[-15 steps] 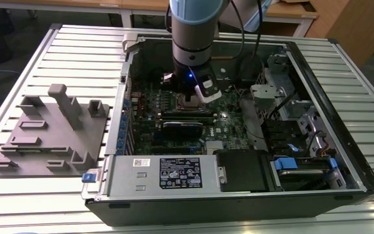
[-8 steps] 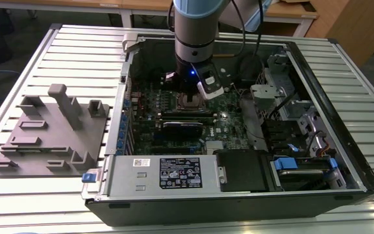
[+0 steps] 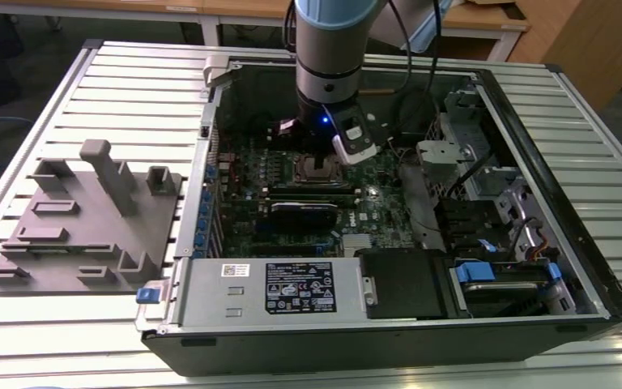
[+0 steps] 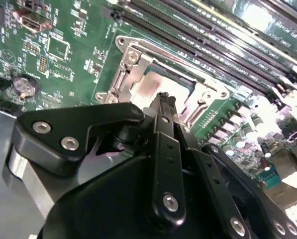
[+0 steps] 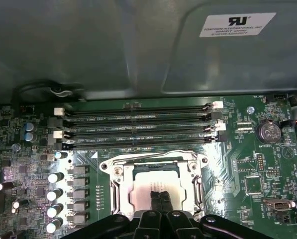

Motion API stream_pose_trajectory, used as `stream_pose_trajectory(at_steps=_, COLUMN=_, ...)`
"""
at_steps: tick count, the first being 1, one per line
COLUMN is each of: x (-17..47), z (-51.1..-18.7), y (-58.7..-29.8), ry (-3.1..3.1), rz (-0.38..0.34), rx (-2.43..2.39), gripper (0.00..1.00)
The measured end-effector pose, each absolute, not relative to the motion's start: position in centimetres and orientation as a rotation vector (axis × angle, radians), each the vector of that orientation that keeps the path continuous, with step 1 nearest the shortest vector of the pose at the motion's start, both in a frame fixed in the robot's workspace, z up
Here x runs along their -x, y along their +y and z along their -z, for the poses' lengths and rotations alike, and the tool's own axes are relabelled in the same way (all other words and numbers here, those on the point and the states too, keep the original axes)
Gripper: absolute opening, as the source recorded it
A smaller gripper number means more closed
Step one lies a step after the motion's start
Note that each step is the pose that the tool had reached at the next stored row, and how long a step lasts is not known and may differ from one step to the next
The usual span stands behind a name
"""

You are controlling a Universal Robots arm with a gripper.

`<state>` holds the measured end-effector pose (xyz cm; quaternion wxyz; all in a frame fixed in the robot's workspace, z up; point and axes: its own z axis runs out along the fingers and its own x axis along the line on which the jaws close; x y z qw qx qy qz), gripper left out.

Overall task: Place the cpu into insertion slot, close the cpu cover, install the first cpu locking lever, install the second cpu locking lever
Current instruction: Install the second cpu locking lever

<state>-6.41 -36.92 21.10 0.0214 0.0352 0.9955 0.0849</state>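
The insertion slot (image 3: pixel 319 168) sits in the middle of the green board inside the open computer case. The cpu (image 5: pixel 142 191) (image 4: pixel 144 88) lies flat in it, dull silver top up. The cpu cover (image 5: pixel 119 189) (image 4: pixel 131 56) lies down around the chip as a silvery frame. My gripper (image 5: pixel 160 198) (image 4: pixel 164 97) is shut, its two black fingertips pressed together, and it holds nothing. The tips stand over the chip's top near one edge of the cover's window; I cannot tell whether they touch it. The arm (image 3: pixel 330 65) comes straight down over the slot.
Long memory slots (image 5: pixel 138 124) run beside the socket, a row of capacitors (image 5: pixel 53 194) on another side, a coin battery (image 5: pixel 267 132) further off. The case's walls, drive cage (image 3: pixel 505 203) and power supply (image 3: pixel 279 288) ring the board. A grey fixture (image 3: pixel 84 219) lies outside the case on the exterior view's left.
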Motion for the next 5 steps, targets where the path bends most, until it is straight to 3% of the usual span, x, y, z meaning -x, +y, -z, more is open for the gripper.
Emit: stream_pose_trajectory(at_steps=5, x=6.40, z=-21.11, y=-36.91, ry=3.086, rz=-0.263, rx=-0.109, gripper=0.10)
